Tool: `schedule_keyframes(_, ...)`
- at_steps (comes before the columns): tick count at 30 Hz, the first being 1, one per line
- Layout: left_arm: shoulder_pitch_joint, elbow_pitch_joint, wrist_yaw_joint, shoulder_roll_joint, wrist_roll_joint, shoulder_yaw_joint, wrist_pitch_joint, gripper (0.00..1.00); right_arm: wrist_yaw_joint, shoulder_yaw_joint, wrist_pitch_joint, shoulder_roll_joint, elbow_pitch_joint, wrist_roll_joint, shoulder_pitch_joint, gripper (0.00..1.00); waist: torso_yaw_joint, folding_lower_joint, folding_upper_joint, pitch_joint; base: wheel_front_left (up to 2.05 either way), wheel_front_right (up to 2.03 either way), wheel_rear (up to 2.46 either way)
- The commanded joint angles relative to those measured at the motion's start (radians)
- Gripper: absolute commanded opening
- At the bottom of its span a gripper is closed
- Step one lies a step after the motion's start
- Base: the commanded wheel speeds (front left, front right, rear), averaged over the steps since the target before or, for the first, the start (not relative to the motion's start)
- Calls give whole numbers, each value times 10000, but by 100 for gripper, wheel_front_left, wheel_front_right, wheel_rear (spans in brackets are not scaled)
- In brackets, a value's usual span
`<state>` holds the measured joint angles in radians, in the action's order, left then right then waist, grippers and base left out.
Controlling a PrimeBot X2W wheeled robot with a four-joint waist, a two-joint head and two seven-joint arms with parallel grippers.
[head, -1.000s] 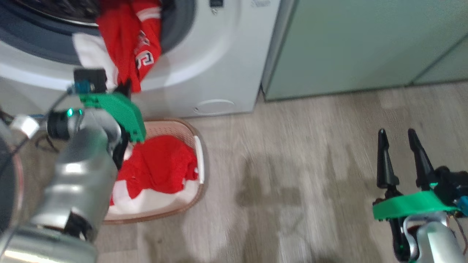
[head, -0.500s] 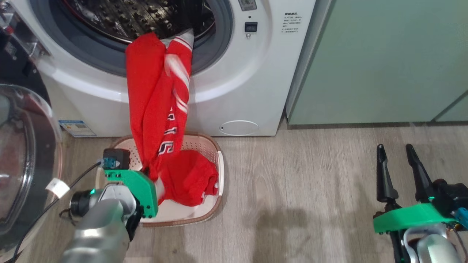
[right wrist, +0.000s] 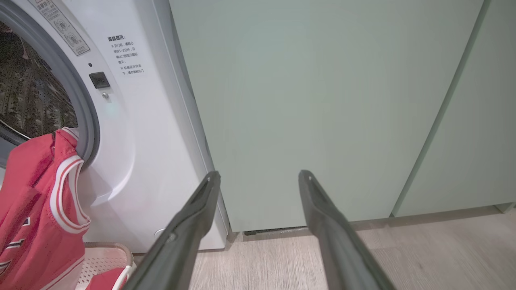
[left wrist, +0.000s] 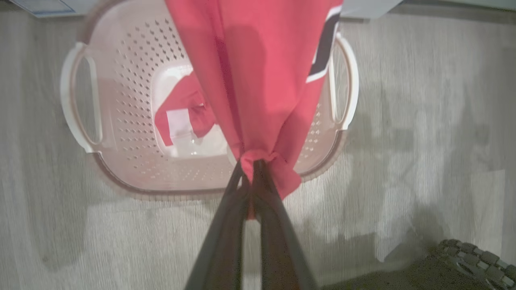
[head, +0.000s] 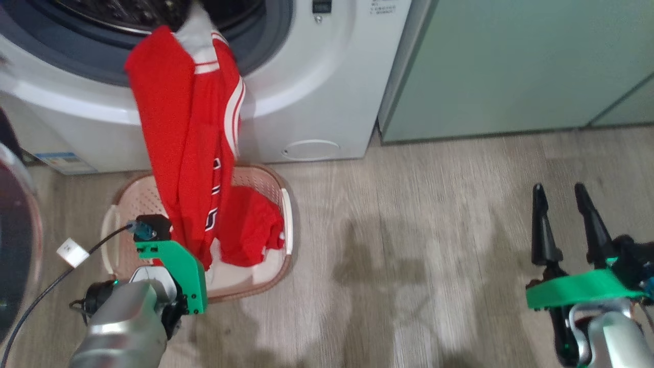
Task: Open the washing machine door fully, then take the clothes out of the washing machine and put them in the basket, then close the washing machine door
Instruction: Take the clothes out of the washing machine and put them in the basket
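The washing machine [head: 311, 87] stands with its mouth open, and a long red jersey [head: 179, 143] with white stripes spills out of it. Its upper end is draped over the grey rubber ring [head: 265, 46] at the lip. The rest hangs down the white front to the basket [head: 118, 204] on the floor [head: 419, 230] just in front of the machine. The left pincer [left wrist: 252, 167] is closed tight on the lower end of that jersey. In the left wrist view the cloth is bunched into a knot right at the fingertips, a small flap poking out to one side, and the fabric fans out away from the tips across the basket. The pinch sits over the basket's near rim. A second red garment [head: 253, 230] with a white panel lies crumpled on the basket's perforated bottom, beside the hanging jersey. The right pincer [head: 557, 187] is well off to the right over bare floor, its two dark fingers spread apart and empty. It points toward the pale green cabinet [right wrist: 322, 100] next to the machine. The door [head: 15, 240] is swung out at the far left, blurred, only part of its dark rim and glass visible.
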<state>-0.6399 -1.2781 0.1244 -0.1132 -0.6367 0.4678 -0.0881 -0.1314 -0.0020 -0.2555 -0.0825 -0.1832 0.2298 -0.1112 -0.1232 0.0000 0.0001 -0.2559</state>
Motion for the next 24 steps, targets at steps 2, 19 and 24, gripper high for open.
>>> schedule_keyframes(2, -184, -22, 62, -387, -113, -149, -378, 0, 7, 193, -63, -118, 411, -24, -342, 100, -248, 0, -1, -524, 0, 0, 0)
schedule_keyframes(19, -1471, -118, -656, -1073, -360, -356, -753, 0, 7, -179, -63, -14, 925, -200, -1204, 100, -724, 0, -1, -3119, 0, 0, 0)
schedule_keyframes(24, -1953, -121, -1033, -1242, -485, -578, 82, 0, 7, -225, -63, 13, 1012, -226, -1416, 100, -746, 0, -1, -3548, 0, 0, 0)
